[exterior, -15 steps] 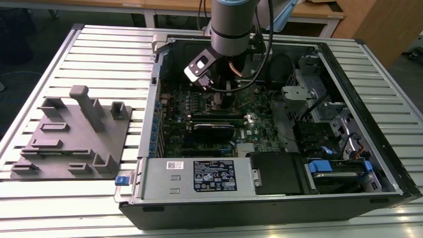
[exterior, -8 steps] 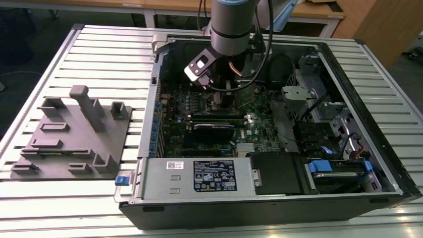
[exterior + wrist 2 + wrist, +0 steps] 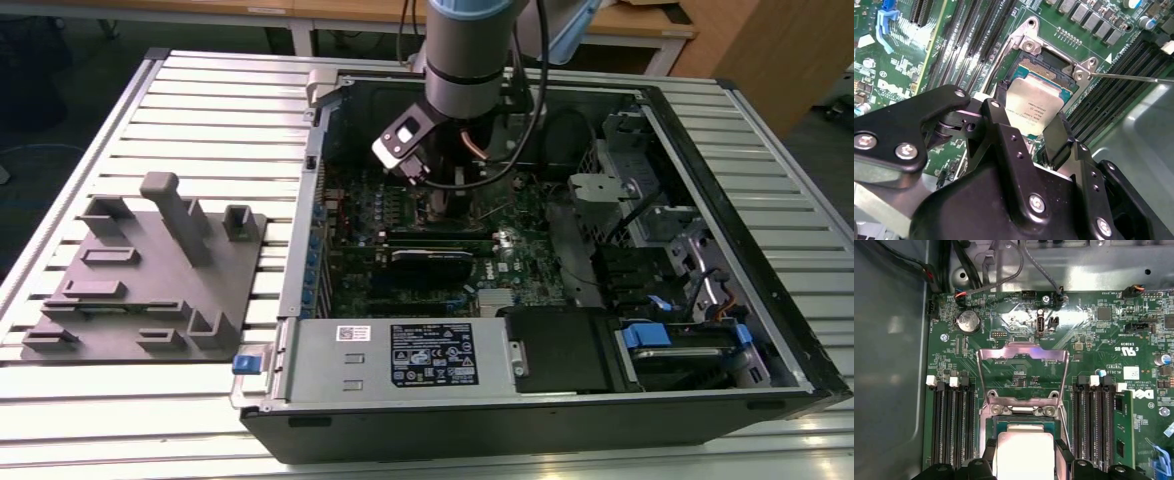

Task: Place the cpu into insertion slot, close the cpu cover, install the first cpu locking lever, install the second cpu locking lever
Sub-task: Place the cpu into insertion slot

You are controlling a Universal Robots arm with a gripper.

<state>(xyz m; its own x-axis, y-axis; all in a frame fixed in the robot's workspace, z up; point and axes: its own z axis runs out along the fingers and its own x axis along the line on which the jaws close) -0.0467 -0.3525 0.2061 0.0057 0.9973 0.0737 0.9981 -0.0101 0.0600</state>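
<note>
Silver-beige cpu (image 3: 1038, 107) — one | gripper (image 3: 1031, 120) pinching its two sides | at one insertion slot (image 3: 1044, 69) | one cpu cover (image 3: 1023, 352) — flipped open

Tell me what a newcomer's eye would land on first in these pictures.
The black two-fingered gripper holds a small square silver-beige cpu over the dark square insertion slot on the green circuit board. The thin silver cpu cover frame is flipped open, away from the slot. In the exterior view, the grey robot arm reaches down into an open black computer case.
</note>
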